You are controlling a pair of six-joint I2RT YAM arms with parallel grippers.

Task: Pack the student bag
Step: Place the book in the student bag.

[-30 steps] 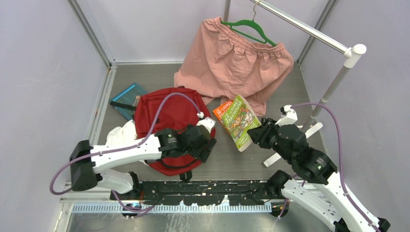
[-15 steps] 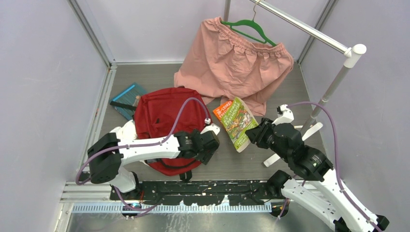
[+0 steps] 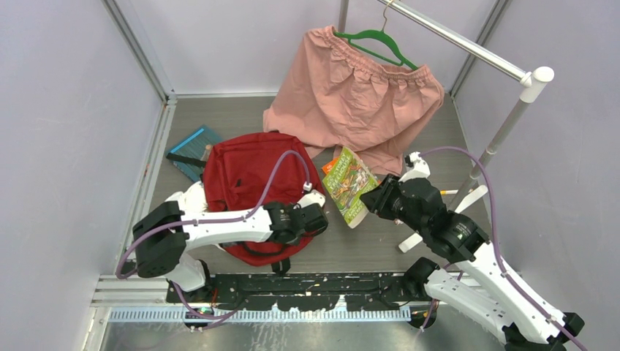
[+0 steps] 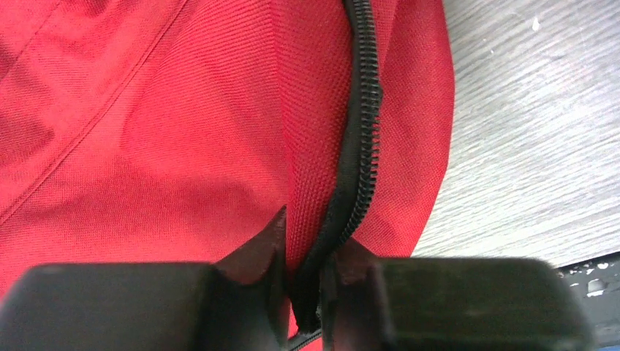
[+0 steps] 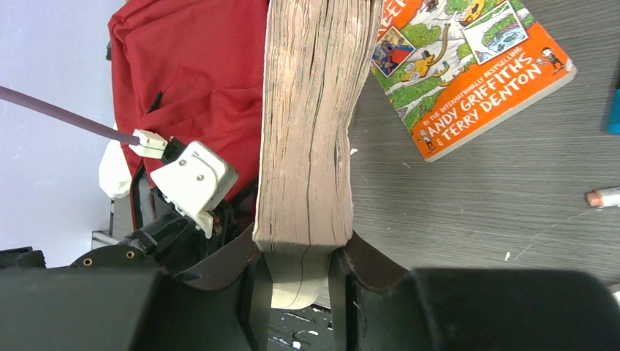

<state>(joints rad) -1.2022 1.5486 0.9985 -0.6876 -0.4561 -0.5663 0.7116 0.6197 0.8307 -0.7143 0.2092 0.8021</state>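
Since a second ago, the left gripper has closed on the right edge of the bag, and the right gripper has carried its book leftward toward it. The bag lies on the table, left of centre. Left wrist view: jaws pinched nearly shut on the bag's black zipper. Right wrist view: jaws clamped on the book's page edge, above an orange book lying flat.

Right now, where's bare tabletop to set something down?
Free: far-left grey table between the blue book and pink shorts; near strip between the red fabric backpack and white rack foot. Crowded: centre, where the right gripper holds a paperback book beside the backpack.
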